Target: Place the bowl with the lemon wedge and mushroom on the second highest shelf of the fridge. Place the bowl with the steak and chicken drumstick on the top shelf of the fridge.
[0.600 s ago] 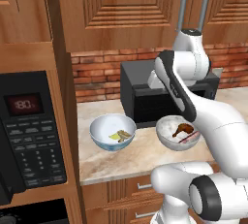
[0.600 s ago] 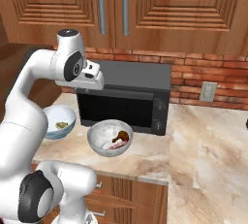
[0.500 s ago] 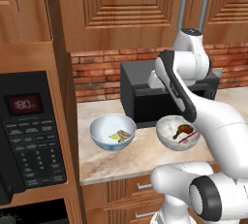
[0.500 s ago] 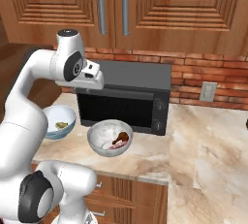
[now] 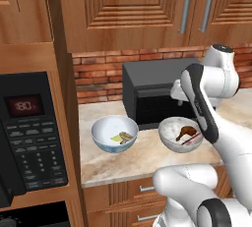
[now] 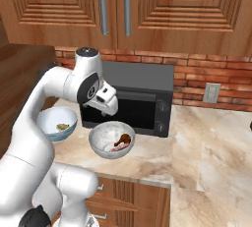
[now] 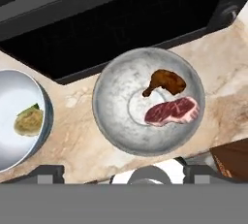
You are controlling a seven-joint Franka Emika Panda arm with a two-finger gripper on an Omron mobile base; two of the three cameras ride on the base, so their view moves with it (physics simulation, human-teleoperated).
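Looking at it, only the arm had really moved: the gripper now hung lower, fingers apart above the grey steak-and-drumstick bowl on the marble counter, the blue-rimmed lemon-and-mushroom bowl beside, neither grabbed yet.

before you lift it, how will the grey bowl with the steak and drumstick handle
The grey round bowl looks rigid, so it should hold shape. The raw red steak and brown chicken drumstick lie loose, so tilting probably slides them. Its curved rim may slip.
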